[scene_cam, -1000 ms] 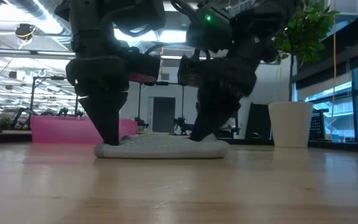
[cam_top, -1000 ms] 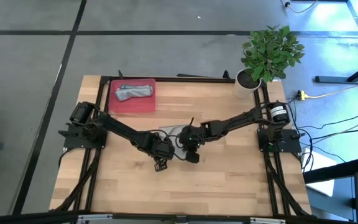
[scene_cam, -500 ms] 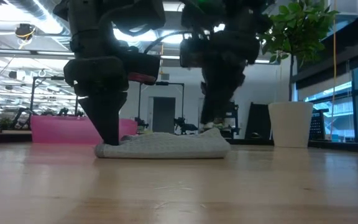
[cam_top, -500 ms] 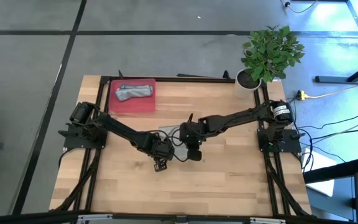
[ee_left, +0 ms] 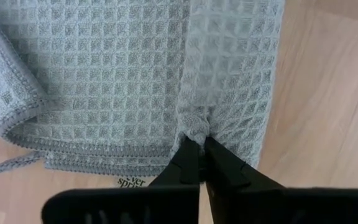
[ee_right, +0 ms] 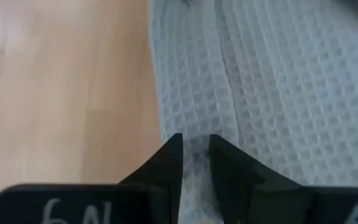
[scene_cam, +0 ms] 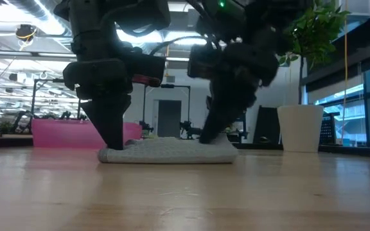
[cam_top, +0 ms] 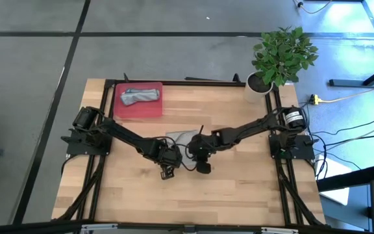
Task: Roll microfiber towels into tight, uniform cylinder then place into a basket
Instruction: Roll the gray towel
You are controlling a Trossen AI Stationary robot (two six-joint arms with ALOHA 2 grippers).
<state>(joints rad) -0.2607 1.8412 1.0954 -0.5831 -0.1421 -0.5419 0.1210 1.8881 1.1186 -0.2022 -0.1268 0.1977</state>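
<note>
At the counter's (cam_top: 239, 188) middle lies a grey towel (ee_left: 135, 74) — the left gripper (ee_left: 197, 146) has its jaws clamped on one folded edge, the right gripper (ee_right: 194, 146) has its jaws part open just over the other. A second rolled towel (cam_top: 139, 96) rests in the red basket (cam_top: 127, 109) at the far-left corner.

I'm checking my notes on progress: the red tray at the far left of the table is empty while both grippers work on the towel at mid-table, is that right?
Not quite. The red tray is not empty: the high view shows a rolled grey towel already lying in it. The rest stands: the left gripper and right gripper both work on the towel at mid-table.
</note>
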